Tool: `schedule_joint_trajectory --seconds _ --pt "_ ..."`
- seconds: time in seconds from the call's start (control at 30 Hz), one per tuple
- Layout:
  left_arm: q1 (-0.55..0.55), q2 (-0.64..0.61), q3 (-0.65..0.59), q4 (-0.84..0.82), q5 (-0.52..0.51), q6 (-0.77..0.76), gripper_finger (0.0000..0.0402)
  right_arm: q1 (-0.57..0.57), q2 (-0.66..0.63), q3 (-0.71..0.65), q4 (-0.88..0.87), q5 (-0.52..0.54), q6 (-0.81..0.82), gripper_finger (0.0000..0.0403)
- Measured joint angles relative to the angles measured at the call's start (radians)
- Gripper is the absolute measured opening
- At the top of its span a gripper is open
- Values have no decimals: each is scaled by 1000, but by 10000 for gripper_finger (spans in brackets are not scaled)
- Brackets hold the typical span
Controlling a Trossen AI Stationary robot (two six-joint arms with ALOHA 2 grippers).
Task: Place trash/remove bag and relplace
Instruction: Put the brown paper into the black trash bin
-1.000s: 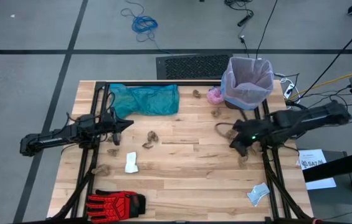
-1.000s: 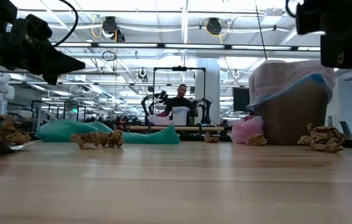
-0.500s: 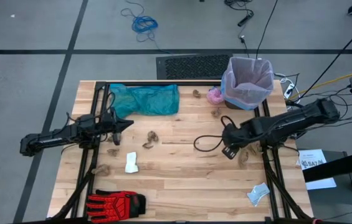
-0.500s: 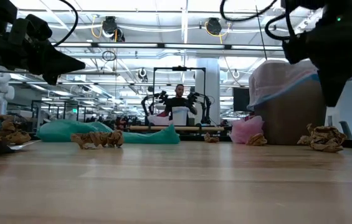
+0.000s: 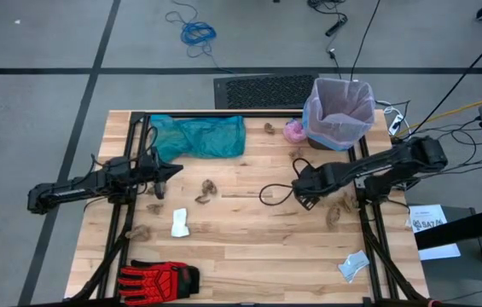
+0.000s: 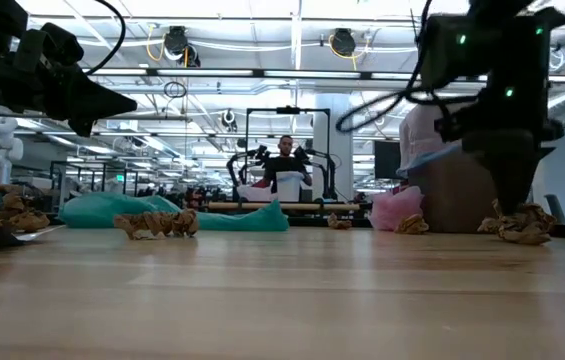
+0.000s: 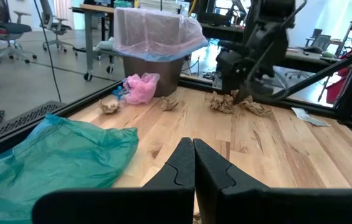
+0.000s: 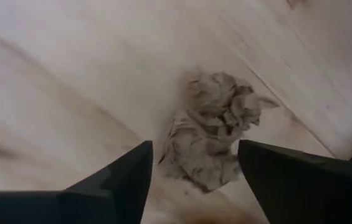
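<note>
The pale pink bag (image 5: pixel 339 109) lines the bin (image 7: pixel 157 65) at the table's far right, its rim folded over the bin's top edge. My right gripper (image 8: pixel 194 149) is open and points down at a crumpled brown paper wad (image 8: pixel 216 124), one finger on each side of it and just above it. In the high view the gripper (image 5: pixel 300 193) covers that wad. My left gripper (image 7: pixel 193 149) is shut and empty, and hovers at the table's left (image 5: pixel 175 169).
A teal bag (image 5: pixel 198 136) lies at the far left and a pink crumpled wad (image 5: pixel 293 130) lies beside the bin. More brown wads (image 5: pixel 207 189) (image 5: pixel 336 213), white scraps (image 5: pixel 179 223) (image 5: pixel 353 266) and a red glove (image 5: pixel 159 277) are scattered about. A person (image 6: pixel 287 160) is in the room beyond.
My right gripper has tipped its fingers downward and come down over the brown wad. The left arm has kept still.
</note>
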Motion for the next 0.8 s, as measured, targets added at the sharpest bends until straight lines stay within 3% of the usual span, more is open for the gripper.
schedule_joint_trajectory --seconds 0.13,0.27,0.43,0.5,0.8 --pt "0 0 0 0 0 0 0 -44 37 -43 21 -56 35 200" --pt "0 0 0 0 0 1 0 -79 43 -115 154 -173 34 159" --pt "0 0 0 0 0 0 0 -86 32 -119 227 -247 55 49" --pt "0 0 0 0 0 0 0 -85 13 -85 262 -277 42 15" --pt "0 0 0 105 -5 -2 0 -78 -136 251 289 -281 17 3"
